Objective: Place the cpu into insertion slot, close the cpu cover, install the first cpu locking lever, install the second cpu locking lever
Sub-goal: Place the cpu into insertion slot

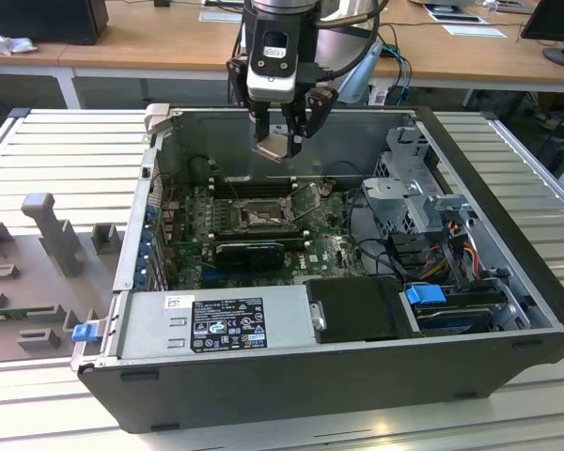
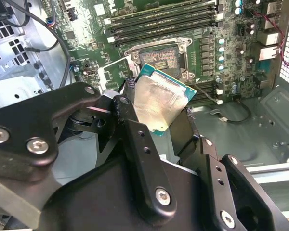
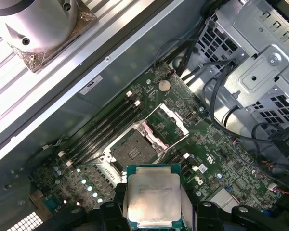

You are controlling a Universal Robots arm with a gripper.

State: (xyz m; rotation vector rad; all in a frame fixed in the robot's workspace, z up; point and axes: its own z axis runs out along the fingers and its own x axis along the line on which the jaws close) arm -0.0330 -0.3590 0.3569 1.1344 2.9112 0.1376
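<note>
My gripper (image 1: 282,139) hangs inside the open computer case, above the motherboard, and is shut on the cpu (image 1: 274,147). The cpu (image 2: 161,103) is a pale silvery square with a green edge, clamped between the two black fingers (image 2: 135,132) and tilted. The insertion slot (image 1: 261,215) lies below it, a dark square socket with a metal rim (image 3: 134,151), uncovered (image 2: 159,60). The cpu cover (image 3: 172,120) stands swung open from one side of the socket, a thin silvery frame (image 2: 111,72). In the first wrist view the cpu (image 3: 154,197) sits a little short of the socket.
Long black memory slots (image 3: 106,127) run beside the socket. A black card (image 1: 249,254) and the power supply (image 1: 216,324) lie nearer the case front. A metal drive cage (image 1: 409,193) with cables (image 1: 367,221) fills the exterior view's right. Case walls (image 1: 357,127) surround the board.
</note>
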